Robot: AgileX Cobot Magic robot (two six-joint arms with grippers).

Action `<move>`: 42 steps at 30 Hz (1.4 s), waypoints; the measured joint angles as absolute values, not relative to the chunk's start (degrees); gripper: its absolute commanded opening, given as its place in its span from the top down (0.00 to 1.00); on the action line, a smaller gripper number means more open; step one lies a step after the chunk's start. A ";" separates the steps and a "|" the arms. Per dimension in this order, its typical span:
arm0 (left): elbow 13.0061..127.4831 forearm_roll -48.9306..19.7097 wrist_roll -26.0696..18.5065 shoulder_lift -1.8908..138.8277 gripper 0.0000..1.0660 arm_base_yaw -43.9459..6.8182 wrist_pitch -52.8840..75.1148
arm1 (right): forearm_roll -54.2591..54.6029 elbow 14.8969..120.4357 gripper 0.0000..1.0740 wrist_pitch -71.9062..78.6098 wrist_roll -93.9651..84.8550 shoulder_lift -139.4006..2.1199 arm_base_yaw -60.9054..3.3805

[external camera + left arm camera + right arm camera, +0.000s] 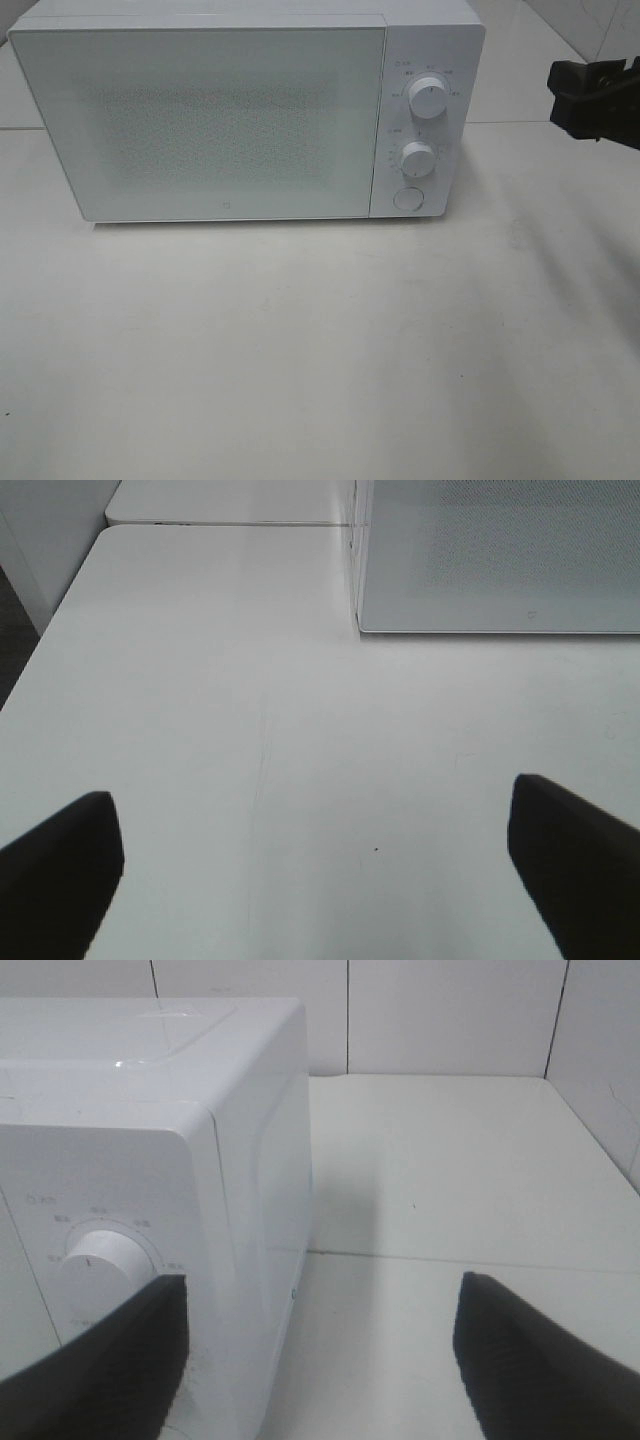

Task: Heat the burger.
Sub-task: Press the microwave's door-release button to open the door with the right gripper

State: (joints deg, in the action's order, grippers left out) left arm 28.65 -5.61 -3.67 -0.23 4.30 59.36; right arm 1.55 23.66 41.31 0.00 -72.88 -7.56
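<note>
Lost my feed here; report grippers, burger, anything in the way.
Left gripper open, empty, over table. Right gripper open, empty, beside microwave. Burger not in view. Oven door shut.

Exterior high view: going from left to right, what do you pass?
microwave door → control panel → right gripper

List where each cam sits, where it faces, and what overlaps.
Exterior high: above front, looking down at microwave and table; right fingers at right edge.
Left wrist: low over table, facing microwave's door; left fingers open.
Right wrist: by microwave's control side, facing upper dial; right fingers apart.
Shared: upper dial, in exterior and right wrist.
</note>
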 measured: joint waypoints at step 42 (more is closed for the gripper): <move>28.65 -5.61 -3.67 -0.23 0.08 4.30 59.36 | 39.53 19.54 0.31 69.33 -13.64 -100.73 -41.42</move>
